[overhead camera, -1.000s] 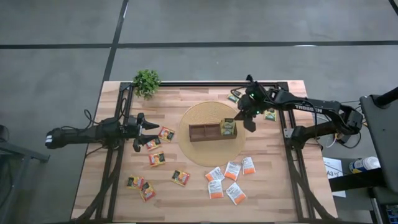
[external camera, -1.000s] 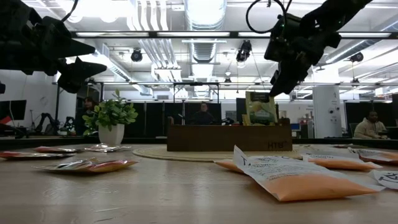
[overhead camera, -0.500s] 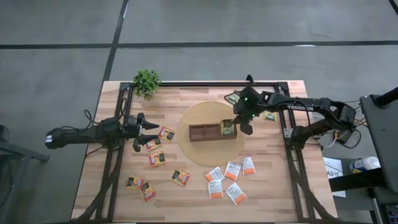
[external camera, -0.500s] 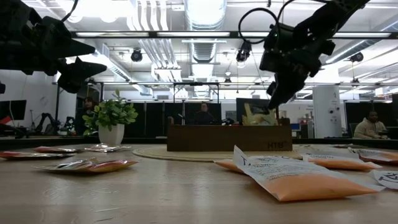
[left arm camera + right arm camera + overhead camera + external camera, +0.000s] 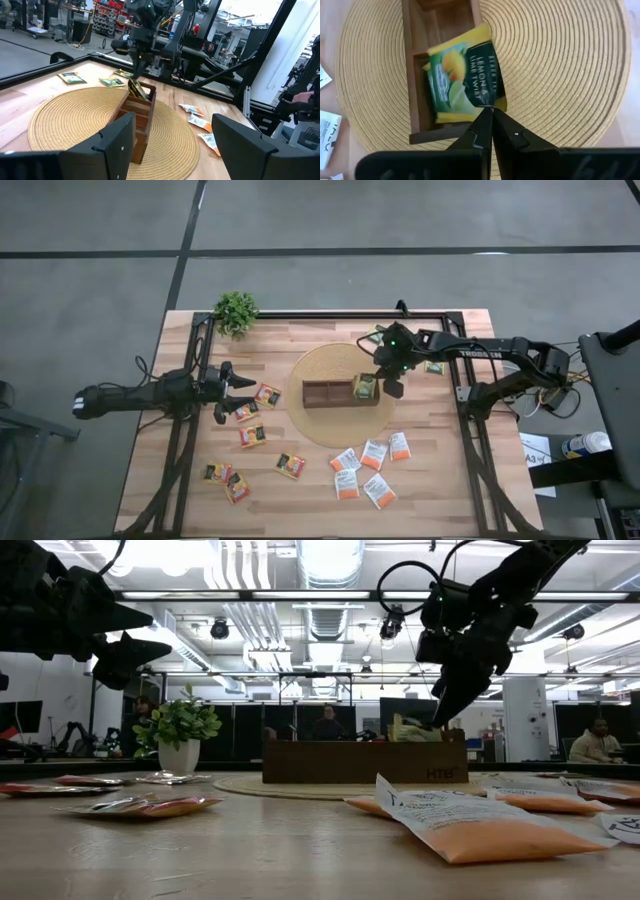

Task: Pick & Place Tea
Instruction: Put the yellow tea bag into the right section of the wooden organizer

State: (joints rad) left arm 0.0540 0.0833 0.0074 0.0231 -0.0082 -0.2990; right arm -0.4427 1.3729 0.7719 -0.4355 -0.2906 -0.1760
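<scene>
- right gripper [image 5: 490, 116] is pinched tight on the corner of a green-yellow lemon & lime tea sachet [image 5: 462, 82], which sits tilted in the end compartment of the wooden box [image 5: 340, 392] on the round woven mat [image 5: 330, 425]
- left gripper [image 5: 238, 391] hangs wide open with nothing in it, off to the side above the yellow-red sachets [image 5: 250, 435]
- white-orange sachets [image 5: 372, 455] lie near the mat's edge

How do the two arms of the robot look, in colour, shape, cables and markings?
Both arms are dark, almost black, thin and jointed. The right arm carries white letters along its forearm and a small green light near the wrist; a black cable loops above its tool. The left arm shows no lettering; its tool has two flat, dark fingers with rounded edges.
</scene>
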